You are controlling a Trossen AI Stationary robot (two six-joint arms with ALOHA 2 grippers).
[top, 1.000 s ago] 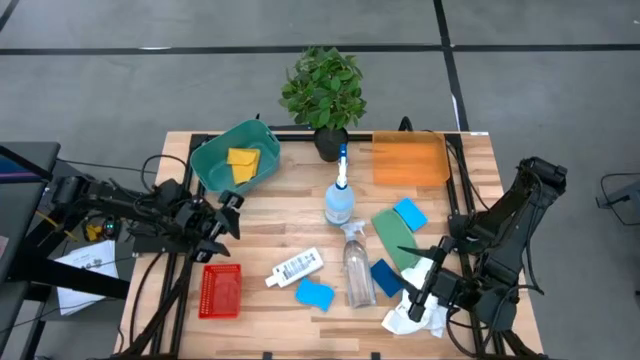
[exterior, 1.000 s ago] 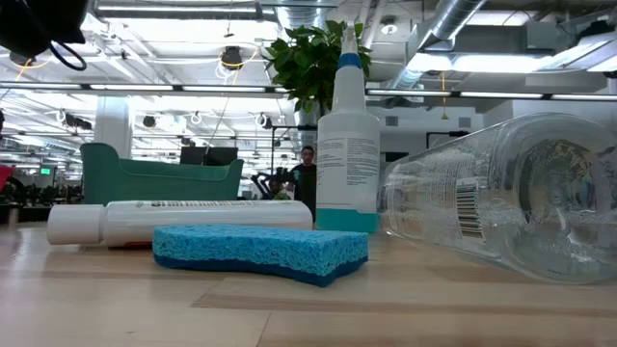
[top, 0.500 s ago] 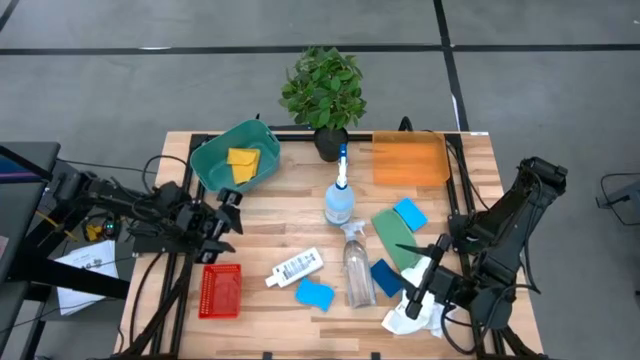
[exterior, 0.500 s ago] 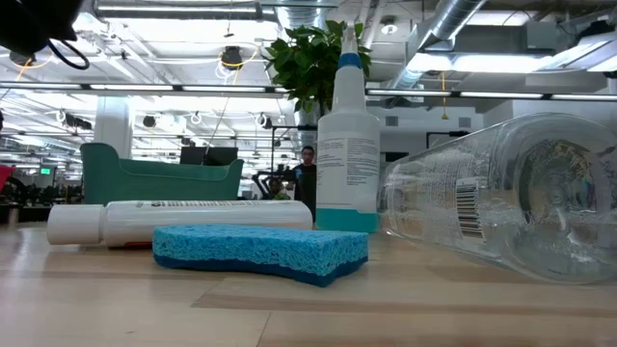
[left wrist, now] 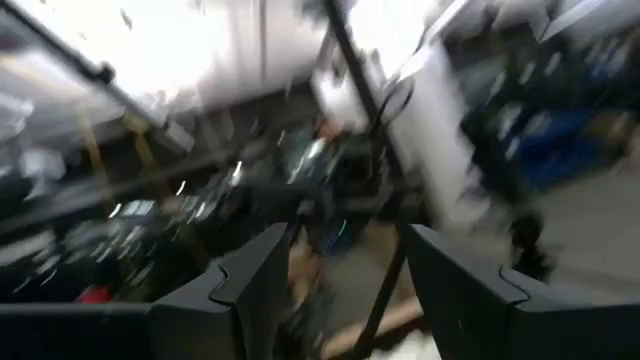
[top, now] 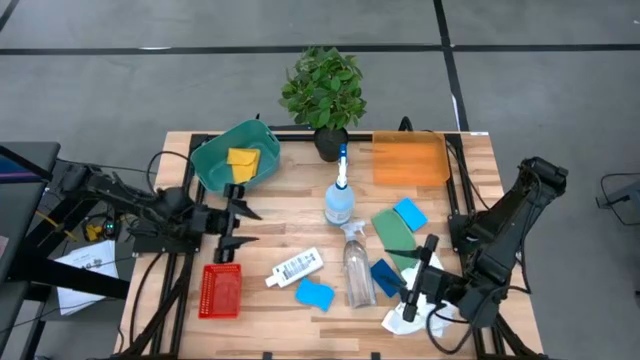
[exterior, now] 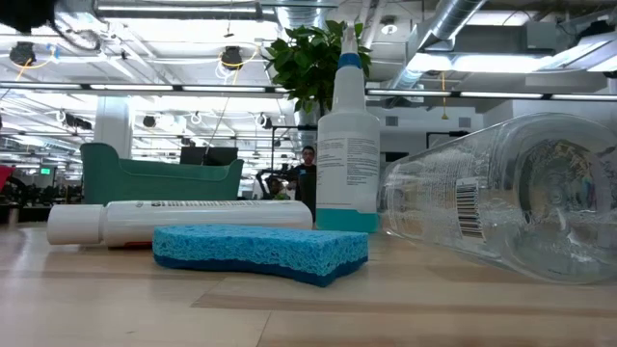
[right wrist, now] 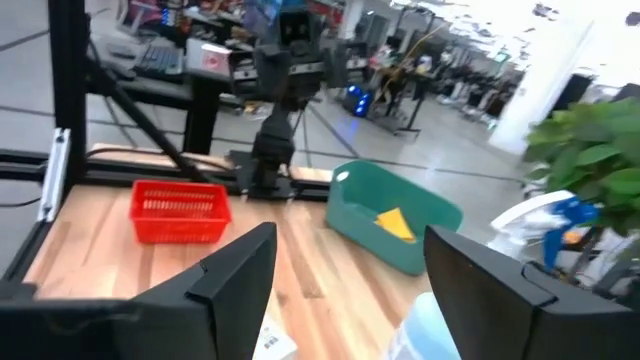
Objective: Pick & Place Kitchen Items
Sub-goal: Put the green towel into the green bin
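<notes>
Your right gripper (top: 420, 275), jaws apart, hangs over the white cloth (top: 410, 318) at the worktop's (top: 290, 235) five o'clock. It looks soft and light; pinch a raised fold. Left gripper (top: 240, 215) moves, jaws apart.

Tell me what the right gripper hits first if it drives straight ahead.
Probably not the clear plastic spray bottle lying on its side, just ahead of the open right gripper; the gripper is well above it.

Teal bin (top: 222, 160) — yellow sponge (top: 242, 160); red basket (top: 220, 291) — empty.
</notes>
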